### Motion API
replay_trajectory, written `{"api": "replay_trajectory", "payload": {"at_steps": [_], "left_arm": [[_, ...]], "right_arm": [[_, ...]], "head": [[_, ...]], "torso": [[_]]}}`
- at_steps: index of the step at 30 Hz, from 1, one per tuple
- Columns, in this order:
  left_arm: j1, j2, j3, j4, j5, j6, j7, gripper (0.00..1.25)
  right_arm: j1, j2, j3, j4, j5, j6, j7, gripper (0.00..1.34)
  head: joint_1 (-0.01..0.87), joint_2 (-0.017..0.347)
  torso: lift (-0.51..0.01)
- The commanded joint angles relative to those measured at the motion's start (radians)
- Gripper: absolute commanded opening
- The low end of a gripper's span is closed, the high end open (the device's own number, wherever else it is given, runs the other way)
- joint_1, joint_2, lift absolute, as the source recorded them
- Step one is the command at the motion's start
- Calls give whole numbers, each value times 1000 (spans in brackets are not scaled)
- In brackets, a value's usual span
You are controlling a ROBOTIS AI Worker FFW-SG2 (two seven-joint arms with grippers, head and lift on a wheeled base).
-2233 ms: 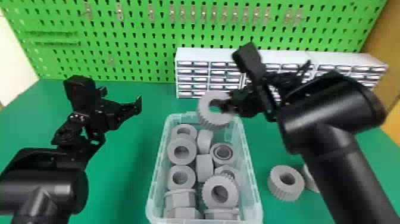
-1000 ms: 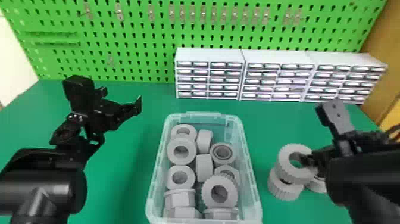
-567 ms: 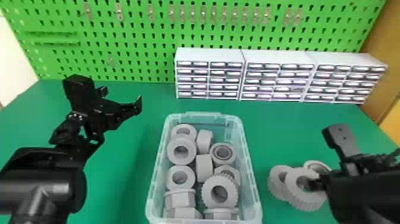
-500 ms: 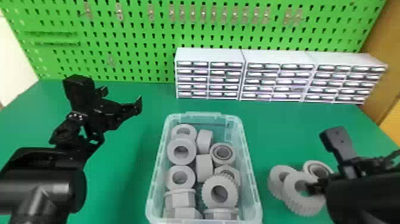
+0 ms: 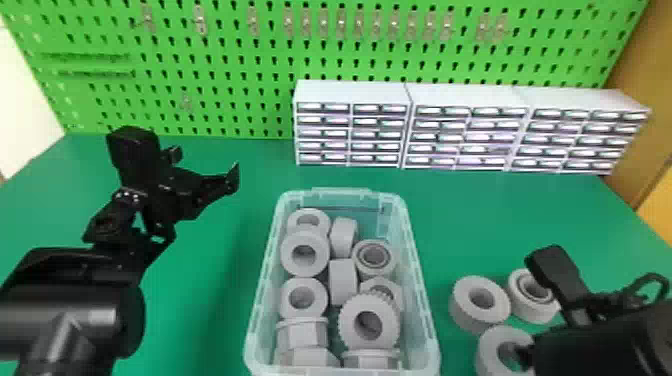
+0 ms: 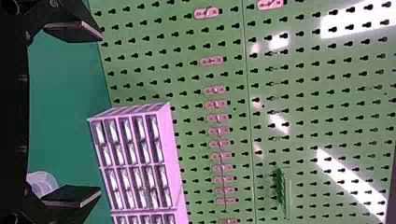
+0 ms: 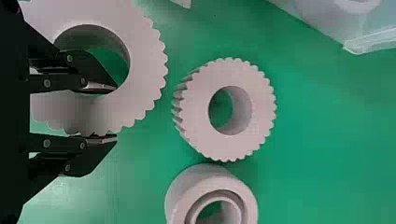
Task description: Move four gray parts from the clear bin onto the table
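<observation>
A workshop-like workstation
A green pegboard [image 5: 240, 65] with metal hooks [image 5: 200, 20] stands behind the green table [image 5: 215, 280]; white small-parts drawer cabinets [image 5: 352, 92] line the table's back, and a clear bin [image 5: 256, 320] holds gray nuts and gears.

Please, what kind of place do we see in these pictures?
It looks like a workshop or a robot test bench: there is a green pegboard with small hooks, cabinets of little drawers, and a clear bin of gray parts.
</observation>
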State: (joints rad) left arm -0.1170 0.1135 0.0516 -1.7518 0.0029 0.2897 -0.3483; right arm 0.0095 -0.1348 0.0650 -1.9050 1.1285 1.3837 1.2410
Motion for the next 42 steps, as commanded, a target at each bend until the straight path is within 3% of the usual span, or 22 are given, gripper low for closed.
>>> {"api": "replay_trajectory", "payload": {"at_steps": [1, 26, 36, 42], "left_arm": [[0, 0, 1, 0, -1, 0, 0, 1121], [2, -2, 1, 2, 0, 0, 0, 1121], [2, -2, 1, 0, 0, 0, 0, 1120], [2, 0, 1, 2, 0, 0, 0, 1121]], "right_arm": [[-2, 0, 6, 20, 8, -2, 0, 252], [-56, -6, -62, 107, 20, -74, -2, 261], [-59, -2, -73, 107, 24, -80, -2, 716], [-59, -2, -73, 107, 28, -83, -2, 789]], "head": [[678, 34], [678, 34], [678, 34], [678, 34]], "torso": [[-50], [-50], [-50], [-50]]}}
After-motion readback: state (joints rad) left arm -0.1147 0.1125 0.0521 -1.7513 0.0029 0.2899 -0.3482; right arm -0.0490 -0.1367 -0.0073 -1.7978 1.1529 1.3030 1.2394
